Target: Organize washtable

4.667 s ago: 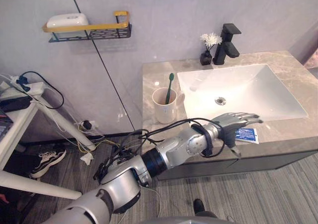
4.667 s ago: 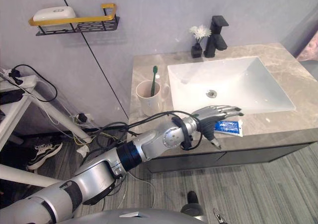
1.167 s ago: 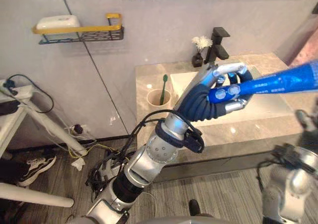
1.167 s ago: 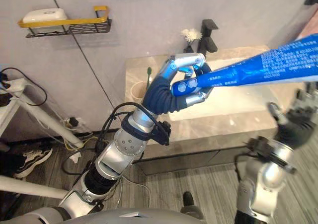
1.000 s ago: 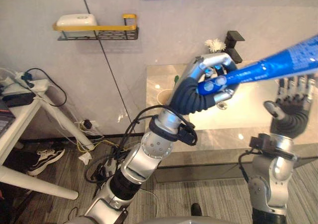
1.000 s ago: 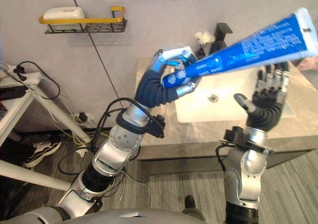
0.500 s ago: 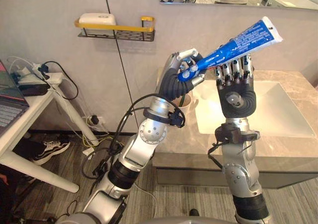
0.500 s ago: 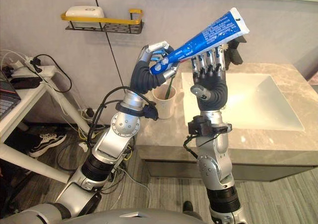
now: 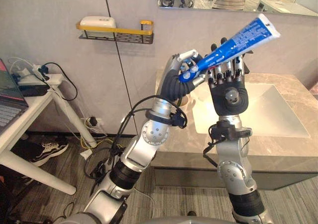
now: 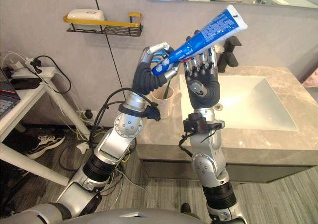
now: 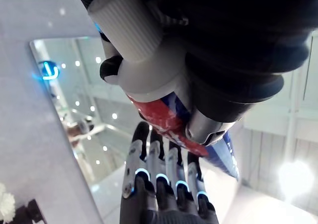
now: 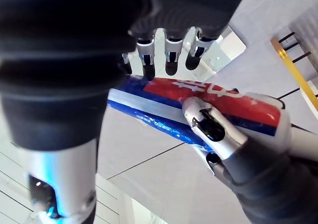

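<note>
Toothpaste tube (image 9: 241, 43): blue, held up in the air above the left end of the table, tilted, its flat crimped end highest and pointing to the robot's right.
Cap end: white ribbed cap, low and inside the left hand's grasp, seen close in the left wrist view.
Left hand (image 9: 180, 82): raised, fingers (image 10: 158, 49) and thumb curled round the tube's cap end.
Right hand (image 9: 231, 97): upright just beside the left hand, palm toward the head camera, fingers (image 12: 171, 47) straight and spread, their tips up against the tube's middle; actual contact cannot be told.
Cup (image 10: 163, 103): white, standing on the table behind the left wrist.
Table (image 9: 293, 152): grey marbled top.
Sink (image 9: 278, 112): white basin set into the table, to the right of both hands.
Faucet (image 10: 230, 52): black, at the wall behind the right hand.
Wall shelf (image 9: 119, 33): yellow-railed black rack to the left, carrying a white soap (image 9: 97, 21).
</note>
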`<state>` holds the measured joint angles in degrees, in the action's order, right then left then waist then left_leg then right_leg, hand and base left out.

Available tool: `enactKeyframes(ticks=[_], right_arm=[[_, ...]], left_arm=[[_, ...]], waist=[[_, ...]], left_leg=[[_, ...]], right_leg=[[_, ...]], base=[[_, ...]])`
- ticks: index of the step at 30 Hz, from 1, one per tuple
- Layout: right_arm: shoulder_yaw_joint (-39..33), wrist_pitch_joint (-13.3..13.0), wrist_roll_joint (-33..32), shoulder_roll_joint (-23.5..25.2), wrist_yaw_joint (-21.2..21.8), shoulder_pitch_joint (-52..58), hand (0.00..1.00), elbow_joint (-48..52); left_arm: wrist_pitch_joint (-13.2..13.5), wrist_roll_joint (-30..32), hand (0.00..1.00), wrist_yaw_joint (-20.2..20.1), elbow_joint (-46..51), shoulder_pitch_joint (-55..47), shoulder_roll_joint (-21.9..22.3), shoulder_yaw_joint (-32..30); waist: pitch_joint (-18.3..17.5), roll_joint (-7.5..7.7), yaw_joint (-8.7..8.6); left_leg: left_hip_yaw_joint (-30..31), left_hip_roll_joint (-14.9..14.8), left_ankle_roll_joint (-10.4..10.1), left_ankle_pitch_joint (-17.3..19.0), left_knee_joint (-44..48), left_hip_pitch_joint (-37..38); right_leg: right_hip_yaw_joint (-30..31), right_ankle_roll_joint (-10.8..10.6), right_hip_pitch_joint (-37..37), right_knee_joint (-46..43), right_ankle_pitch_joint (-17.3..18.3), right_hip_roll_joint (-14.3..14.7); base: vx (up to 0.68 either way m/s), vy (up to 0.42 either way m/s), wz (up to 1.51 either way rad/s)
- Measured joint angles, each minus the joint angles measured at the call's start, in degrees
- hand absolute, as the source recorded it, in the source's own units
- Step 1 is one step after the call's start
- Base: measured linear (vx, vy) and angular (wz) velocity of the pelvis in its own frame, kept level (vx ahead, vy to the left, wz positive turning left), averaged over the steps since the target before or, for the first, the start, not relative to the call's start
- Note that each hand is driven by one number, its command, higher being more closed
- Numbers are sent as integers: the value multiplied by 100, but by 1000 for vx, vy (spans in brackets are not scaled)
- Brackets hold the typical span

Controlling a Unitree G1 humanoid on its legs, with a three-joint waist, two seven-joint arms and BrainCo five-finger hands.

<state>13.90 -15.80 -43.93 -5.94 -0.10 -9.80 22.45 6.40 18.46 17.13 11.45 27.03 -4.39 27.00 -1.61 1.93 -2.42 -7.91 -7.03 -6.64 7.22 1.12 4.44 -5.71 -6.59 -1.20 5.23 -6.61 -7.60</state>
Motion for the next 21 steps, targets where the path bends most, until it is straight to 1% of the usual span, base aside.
enactKeyframes(ticks=[4,7,12,15,21], right_arm=[[11,-20,0,21,-140,-154,0,-1],[0,-30,4,22,-243,-183,0,-1],[-32,-45,9,23,-381,-183,0,-2],[-90,-156,15,22,-462,-183,0,-5],[-355,-172,31,27,-563,-183,0,-5]], left_arm=[[121,-15,100,-93,2,-101,59,324],[136,-71,100,-135,3,-264,194,376],[240,-210,100,-193,10,-472,192,541],[242,-237,100,-186,14,-488,195,670],[244,-239,100,-213,25,-667,196,685]], waist=[[-33,1,0],[-101,-1,1],[-121,-7,57],[-122,-9,128],[-123,-10,133]], left_leg=[[-10,-1,0,0,-1,-3],[-9,-4,0,0,-5,-5],[-13,-7,1,0,-7,-13],[-5,-6,1,-11,-40,-10],[27,-9,-7,-89,-131,-4]], right_leg=[[8,8,-20,0,-8,3],[7,8,-20,0,-8,5],[8,8,-2,0,-8,7],[2,7,-4,1,-7,8],[-33,7,-22,1,-6,15]], base=[[0,0,0],[0,0,0],[0,0,0],[0,0,0],[0,-3,3]])
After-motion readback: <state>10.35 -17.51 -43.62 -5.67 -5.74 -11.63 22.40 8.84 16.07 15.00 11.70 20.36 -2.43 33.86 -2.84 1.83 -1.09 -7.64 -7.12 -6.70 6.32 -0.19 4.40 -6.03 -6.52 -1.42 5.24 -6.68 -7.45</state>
